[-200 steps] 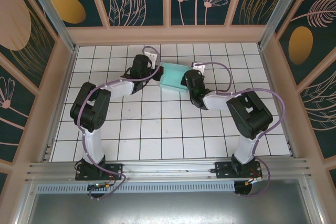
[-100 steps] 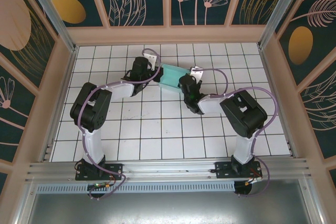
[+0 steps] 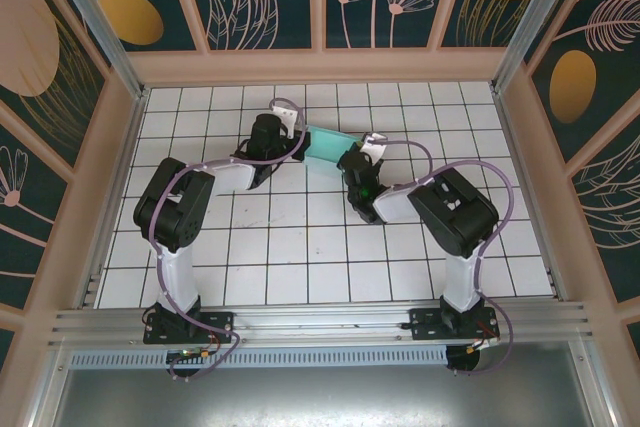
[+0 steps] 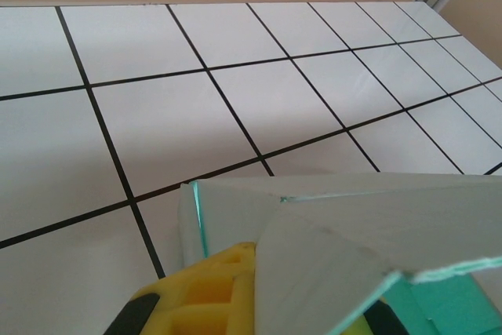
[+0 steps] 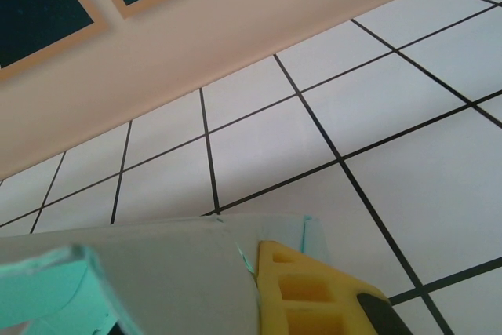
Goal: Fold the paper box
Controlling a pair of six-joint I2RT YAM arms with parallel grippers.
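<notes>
Between the two grippers: the box (image 3: 330, 143), a pale mint card piece, spans from one to the other and seems raised a little off the tiles (image 3: 300, 247).
Left gripper (image 3: 299, 141): pressed together on the box's left end, with its yellow pad (image 4: 205, 292) flat against the card.
Right gripper (image 3: 356, 154): pinching the box's right end, with its pad (image 5: 302, 288) just beside a folded corner.
Weight: judged very light, so neither arm bears any real load.
Stiffness: thin card that probably bends readily along its scored lines and creases for good if squeezed across a plain panel.
Surface: smooth and matte, so it could slide between the pads if the two arms pull apart.
Where to hold: on flat panels close to a fold line, as both grippers do now, rather than on a loose flap.
Edges: cut edges show a brighter mint line, and one looks slightly frayed ahead of the left gripper.
Room behind the grippers: several rows of bare tile run back toward the arm bases.
Room beyond the grippers: the back wall (image 3: 320, 67) is near, so there is little space to push forward.
Room to either side: the side walls are well apart from both grippers.
</notes>
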